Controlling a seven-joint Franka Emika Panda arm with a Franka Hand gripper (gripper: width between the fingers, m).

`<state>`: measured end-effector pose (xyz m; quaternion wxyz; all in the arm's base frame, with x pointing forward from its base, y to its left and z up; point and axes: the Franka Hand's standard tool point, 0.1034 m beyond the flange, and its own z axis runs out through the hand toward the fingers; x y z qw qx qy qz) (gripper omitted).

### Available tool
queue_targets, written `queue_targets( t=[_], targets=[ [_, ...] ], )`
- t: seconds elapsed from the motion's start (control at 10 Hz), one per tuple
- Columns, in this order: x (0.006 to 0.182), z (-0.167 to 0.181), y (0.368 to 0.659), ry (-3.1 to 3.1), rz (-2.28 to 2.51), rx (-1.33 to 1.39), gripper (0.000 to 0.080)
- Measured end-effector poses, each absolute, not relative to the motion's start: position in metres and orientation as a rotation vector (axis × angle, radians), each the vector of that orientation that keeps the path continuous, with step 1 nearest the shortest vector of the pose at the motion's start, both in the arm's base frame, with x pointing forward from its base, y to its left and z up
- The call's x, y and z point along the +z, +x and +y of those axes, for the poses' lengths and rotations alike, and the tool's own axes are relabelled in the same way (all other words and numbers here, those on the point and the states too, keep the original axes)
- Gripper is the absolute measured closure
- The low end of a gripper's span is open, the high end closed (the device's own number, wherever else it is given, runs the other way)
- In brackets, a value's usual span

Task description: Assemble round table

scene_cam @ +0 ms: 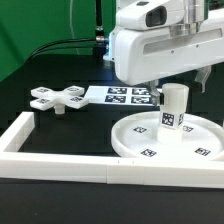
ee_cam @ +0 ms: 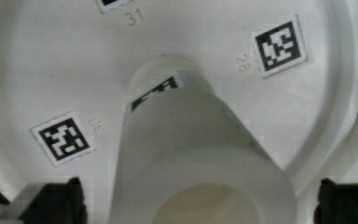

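1. Round disc [scene_cam: 165,137], white w/ raised rim, lies flat on the black tabletop [scene_cam: 70,135] toward the exterior view's right. Several small b/w tags on its face.
2. Short cylinder leg [scene_cam: 175,107] stands upright near the disc's centre, bottom end on the disc. Two tags visible on its side, one only in part.
3. Cross-shaped piece [scene_cam: 57,97] stands raised on its short stem on the tabletop toward the exterior view's left, well apart from disc and leg. Tags on its arms.
4. Marker board [scene_cam: 122,95]: flat, behind disc and cross piece, partly covered by the arm.
5. Long white square-bar frame [scene_cam: 60,158] runs along the near edge and up the exterior view's left side; disc sits just inside it.
6. Arm's white body hangs over the disc, directly above the leg. Both pincer fingers show in exterior view.
7. Wrist view looks down the leg [ee_cam: 190,130] onto the disc [ee_cam: 87,60]; two disc tags sharp, leg blurred close-up.
8. Dark fingertips [ee_cam: 55,200] show on either side of the leg's upper end. Pincer spread wide, straddling the leg w/ a gap each side as far as can be seen; nothing gripped.
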<state>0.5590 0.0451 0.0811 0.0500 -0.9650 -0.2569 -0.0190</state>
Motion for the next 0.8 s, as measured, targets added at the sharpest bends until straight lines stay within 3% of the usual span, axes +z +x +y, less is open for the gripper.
queue_targets(
  t=[0.8],
  targets=[
    [0.0796,0.0464,0.5585,-2.535,-1.862,-0.019,0.0151]
  ],
)
